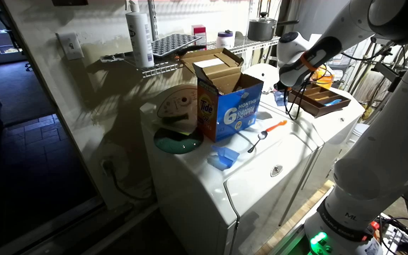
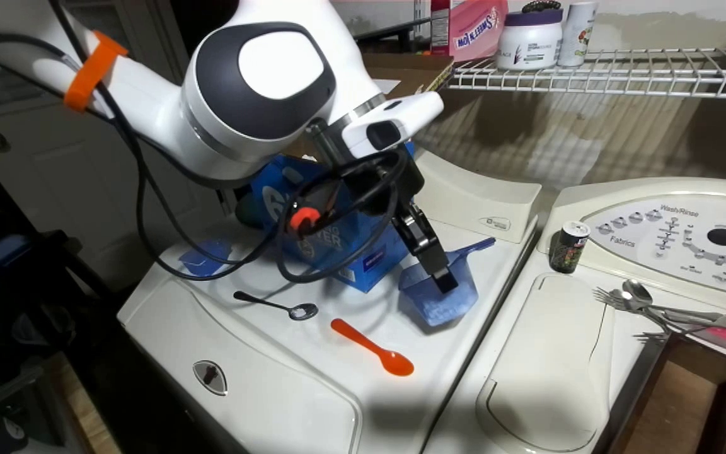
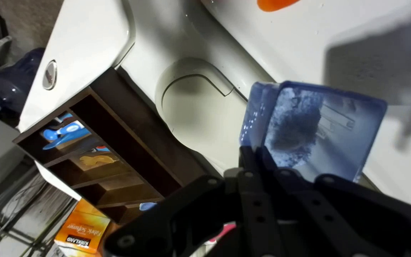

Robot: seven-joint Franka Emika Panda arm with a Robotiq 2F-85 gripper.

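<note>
My gripper (image 3: 256, 151) is shut on the wall of a translucent blue scoop (image 3: 351, 142), one finger inside and one outside. White powder (image 3: 293, 125) lies in the scoop. Its shadow falls apart from it on the white lid, so the scoop seems raised. In an exterior view, the scoop (image 2: 432, 308) hangs beside the blue Tide box (image 2: 369, 249), its handle pointing back. An orange spoon (image 2: 372, 347) and a metal spoon (image 2: 300, 311) with some powder lie nearby. A second blue piece, scoop-like, (image 1: 227, 157) rests at the near corner. A dark fingertip shows plainly against the scoop in that view.
A brown divided tray (image 1: 319, 101) with utensils stands on the neighbouring machine. Beside it are loose forks and spoons (image 2: 653, 312) and a small dark can (image 2: 568, 249). A wire shelf (image 2: 621, 79) runs above. The open box flaps (image 1: 221, 62) stick up. Cables loop around the wrist.
</note>
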